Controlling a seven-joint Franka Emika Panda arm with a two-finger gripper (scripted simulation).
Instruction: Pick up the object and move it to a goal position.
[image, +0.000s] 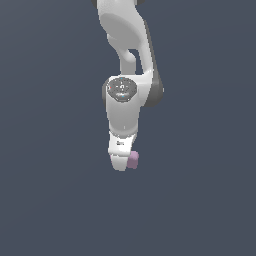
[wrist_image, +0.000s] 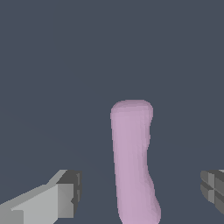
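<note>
Fingertips (wrist_image: 65, 197) of the gripper (wrist_image: 140, 192) frame the wrist view, one pale grey with a dark pad and one dark grey at the opposite edge, and they stand wide apart. Between them, touching neither, sits the object (wrist_image: 133, 162), a pale pink-lilac block with rounded corners and a slight bend along its length; it lies nearer the pale finger than the dark one, with clear gaps on both sides. Behind it spreads the flat slate-blue worktop (wrist_image: 52, 65), unmarked.

From the exterior view the white gripper (image: 121, 162) points downward at the end of the arm (image: 125, 100), and the object (image: 133, 159) shows as a small pink lump at the gripper's lower tip, on the exterior view's right of it and partly hidden behind it. Whether the block rests on the worktop (image: 50, 200) or hangs above it cannot be told from either view.
</note>
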